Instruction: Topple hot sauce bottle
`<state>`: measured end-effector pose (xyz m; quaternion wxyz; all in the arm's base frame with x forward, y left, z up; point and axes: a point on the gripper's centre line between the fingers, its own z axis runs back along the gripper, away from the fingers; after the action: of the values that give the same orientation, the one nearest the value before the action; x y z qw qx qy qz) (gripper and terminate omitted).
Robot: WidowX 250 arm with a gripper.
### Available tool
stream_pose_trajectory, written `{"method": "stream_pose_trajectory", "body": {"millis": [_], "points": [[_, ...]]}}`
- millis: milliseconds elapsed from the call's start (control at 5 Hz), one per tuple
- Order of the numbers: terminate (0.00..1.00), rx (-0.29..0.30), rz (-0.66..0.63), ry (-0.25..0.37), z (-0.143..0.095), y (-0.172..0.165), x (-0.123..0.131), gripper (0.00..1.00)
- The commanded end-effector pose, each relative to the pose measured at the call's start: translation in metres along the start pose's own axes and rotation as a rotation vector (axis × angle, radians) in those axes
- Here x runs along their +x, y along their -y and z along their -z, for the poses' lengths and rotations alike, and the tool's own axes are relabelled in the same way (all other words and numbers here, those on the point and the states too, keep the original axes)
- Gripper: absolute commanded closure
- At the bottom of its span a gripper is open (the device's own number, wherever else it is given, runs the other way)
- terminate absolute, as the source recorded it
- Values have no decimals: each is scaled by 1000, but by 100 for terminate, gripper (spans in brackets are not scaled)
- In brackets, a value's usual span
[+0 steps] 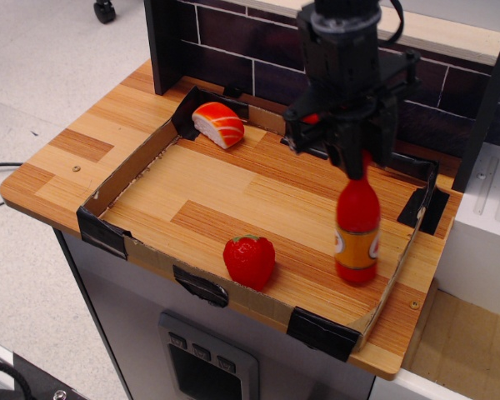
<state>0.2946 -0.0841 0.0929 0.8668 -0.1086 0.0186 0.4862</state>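
One arm works over a shallow wooden tray (pixel 117 193) whose corners are bound with black tape. The hot sauce bottle (pixel 357 235) stands upright near the tray's lower right corner, just inside the right wall, with its orange label turned toward the camera. The gripper (pixel 357 162) hangs directly above it, and its dark fingers (pixel 353 157) cover the bottle's cap and upper neck; they appear to be pressed together around the neck, though the contact itself is hidden behind the fingers. A strawberry toy (pixel 250 261) sits near the tray's front edge, left of the bottle and apart from it. A salmon sushi piece (pixel 219 123) lies at the upper left corner, well apart from both.

Progress, as judged from this view: the approach and the hold on the neck seem complete, but the toppling is not yet done, since the bottle rests on its base. What remains is to tip it sideways until it lies flat; the nearby right wall may obstruct a fall in that direction.
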Motion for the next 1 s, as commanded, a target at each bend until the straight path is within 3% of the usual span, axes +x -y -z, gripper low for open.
{"method": "stream_pose_trajectory", "body": {"millis": [0, 200, 400, 800], "points": [[0, -88, -21, 67, 12, 7, 19, 100], [0, -92, -18, 272, 14, 10, 46, 100], [0, -90, -19, 376, 18, 8, 69, 100], [0, -22, 38, 510, 47, 14, 78, 100]]}}
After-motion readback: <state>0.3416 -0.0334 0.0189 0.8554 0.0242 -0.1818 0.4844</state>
